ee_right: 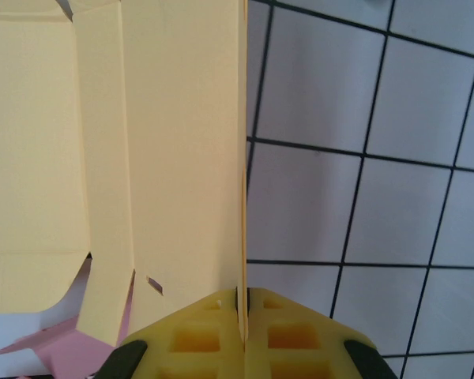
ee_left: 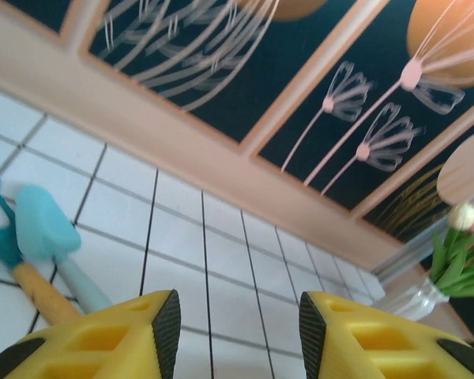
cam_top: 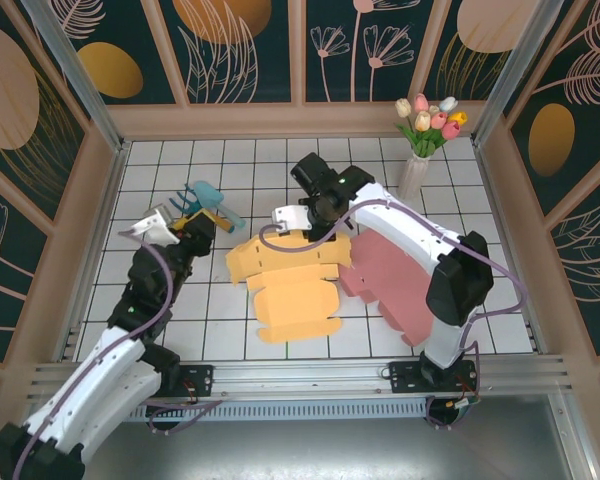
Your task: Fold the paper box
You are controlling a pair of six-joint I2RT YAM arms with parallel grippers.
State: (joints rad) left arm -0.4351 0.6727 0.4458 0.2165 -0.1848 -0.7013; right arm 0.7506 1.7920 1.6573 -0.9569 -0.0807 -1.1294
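From high behind the arm bases, we look down on the whole white gridded worktop (cam_top: 230, 165). At the left wrist we sit low, facing the floral wall panels (ee_left: 300, 95) on the far side, past the left end effector (ee_left: 237, 320). The clear vase of tulips (ee_left: 426, 296) at far right appears overhead too. At the right wrist we peer straight down, very near the flat yellow cardboard sheet (ee_right: 142, 142), also seen overhead at mid-worktop.

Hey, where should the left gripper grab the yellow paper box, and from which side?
Pinch the yellow paper box by its left flap, coming in low from the left with the open left gripper. The sheet is held up at its far edge, and only a thin outer edge offers a grip. That flap faces the left arm, and the right gripper pinches the far edge.
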